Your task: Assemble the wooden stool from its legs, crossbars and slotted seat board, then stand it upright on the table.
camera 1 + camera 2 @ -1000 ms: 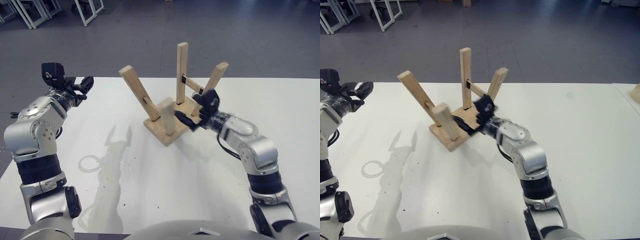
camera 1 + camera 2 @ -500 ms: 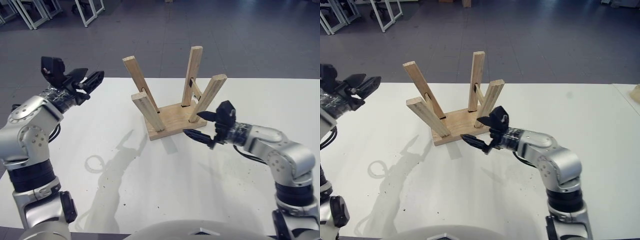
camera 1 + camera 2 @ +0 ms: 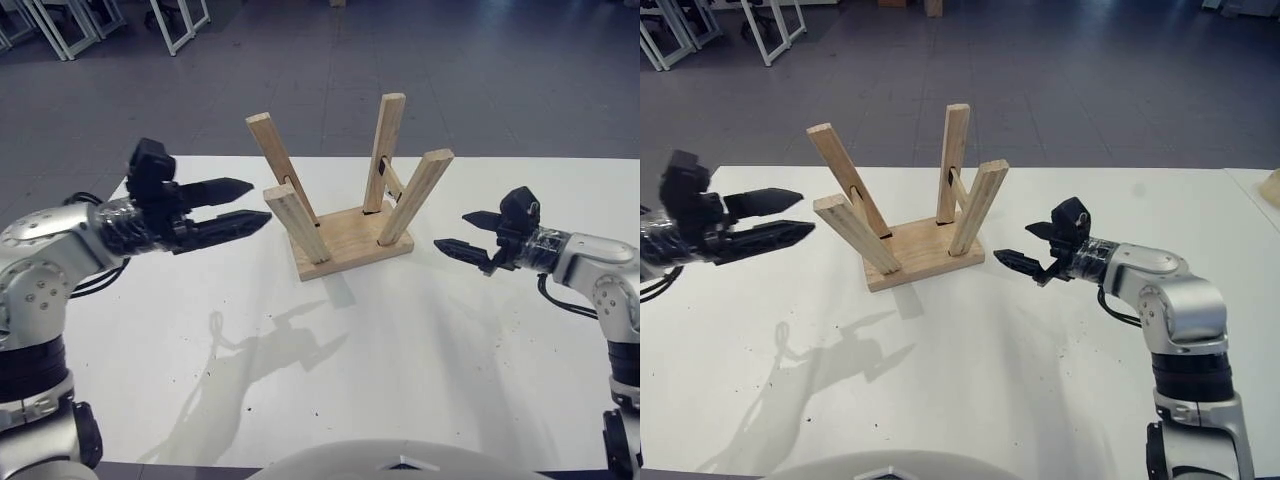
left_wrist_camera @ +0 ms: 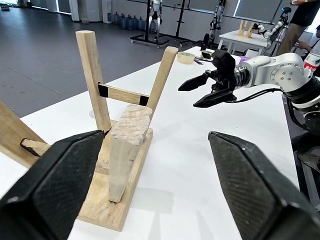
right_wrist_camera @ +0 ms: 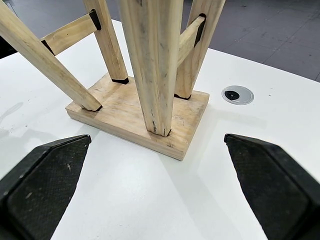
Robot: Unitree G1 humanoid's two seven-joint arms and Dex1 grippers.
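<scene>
— Four legs [image 3: 279, 165] point upward, so is the stool [image 3: 920, 252] upside down?

— Yes. Its seat board [image 3: 350, 245] lies flat on the counter [image 3: 400, 380], close to the far edge and about midway along it. Crossbars [image 4: 122, 94] join the legs.

— Where is the left gripper [image 3: 259, 200]?

— Above the counter on the stool's left side, near the closest leg but not touching it. Its fingers are spread apart and hold nothing.

— And the right gripper [image 3: 451, 230]?

— On the stool's right side, a clear gap away from the board. Its fingers are apart too, and empty.

— Anything else on the counter?

— A round grey grommet [image 5: 237, 94] is set into the surface near one corner of the board.
</scene>
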